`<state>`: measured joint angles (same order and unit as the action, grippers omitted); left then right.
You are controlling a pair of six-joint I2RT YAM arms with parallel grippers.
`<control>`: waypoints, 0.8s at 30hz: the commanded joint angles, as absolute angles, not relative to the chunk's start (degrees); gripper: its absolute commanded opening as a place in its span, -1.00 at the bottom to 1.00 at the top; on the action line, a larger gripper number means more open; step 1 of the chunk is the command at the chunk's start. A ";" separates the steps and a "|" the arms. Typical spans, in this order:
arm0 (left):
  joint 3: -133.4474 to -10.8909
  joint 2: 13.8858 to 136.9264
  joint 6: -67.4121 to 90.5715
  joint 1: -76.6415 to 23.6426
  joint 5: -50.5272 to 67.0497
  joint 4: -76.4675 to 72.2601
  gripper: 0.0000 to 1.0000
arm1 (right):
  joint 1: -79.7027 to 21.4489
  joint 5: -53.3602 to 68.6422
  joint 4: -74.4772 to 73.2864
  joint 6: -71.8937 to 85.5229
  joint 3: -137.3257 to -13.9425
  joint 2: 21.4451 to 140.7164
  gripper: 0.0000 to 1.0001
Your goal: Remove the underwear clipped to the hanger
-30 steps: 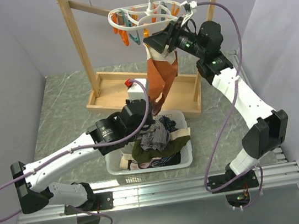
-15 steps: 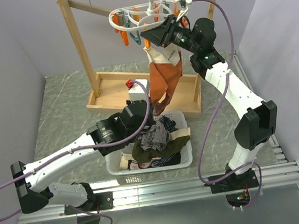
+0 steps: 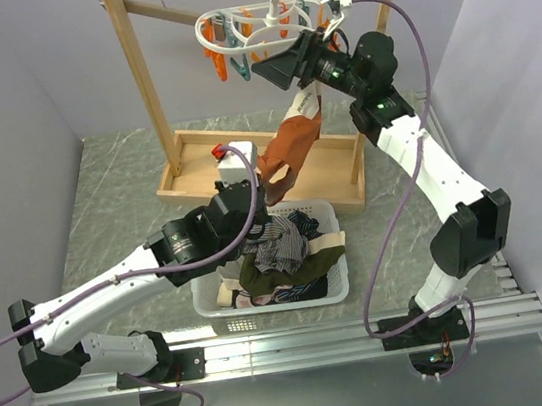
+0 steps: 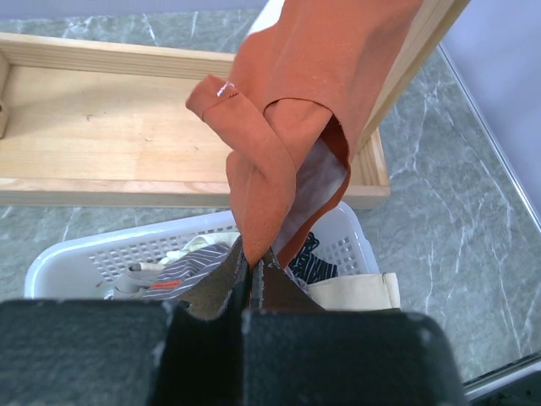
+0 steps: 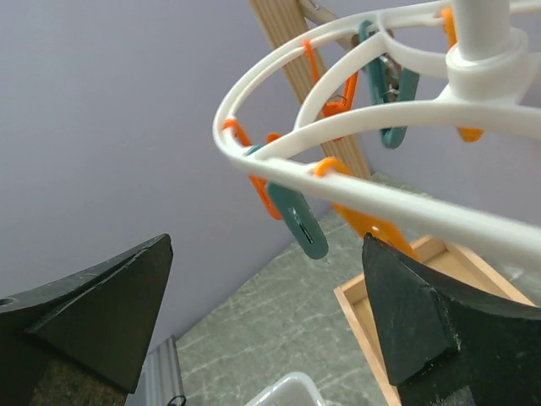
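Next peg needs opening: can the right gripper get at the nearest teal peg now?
Probably yes: the right gripper is open beside the hanger, and the nearest teal peg hangs ahead of its gap, nothing between.

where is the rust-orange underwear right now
In the top view the rust-orange underwear stretches slantwise at centre, below the hanger and above the white basket, its lower end pinched in the left claw.

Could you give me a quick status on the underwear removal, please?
Left gripper shut on rust-orange underwear, lower end, above basket. Right gripper open at hanger ring. Underwear stretched up toward hanger; top clip hidden. No obstruction seen.
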<state>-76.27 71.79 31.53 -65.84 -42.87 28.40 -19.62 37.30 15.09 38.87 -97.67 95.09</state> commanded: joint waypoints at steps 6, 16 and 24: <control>-78.40 69.52 30.94 -66.27 -47.02 29.36 -0.99 | -16.00 40.86 10.64 35.33 -93.88 83.60 1.00; -79.45 68.03 31.46 -66.27 -47.90 31.55 -0.99 | -12.22 28.58 1.77 25.07 -88.24 76.29 1.00; -79.80 67.41 31.64 -66.18 -47.64 32.34 -0.99 | -10.37 25.58 0.62 21.27 -90.08 79.88 1.00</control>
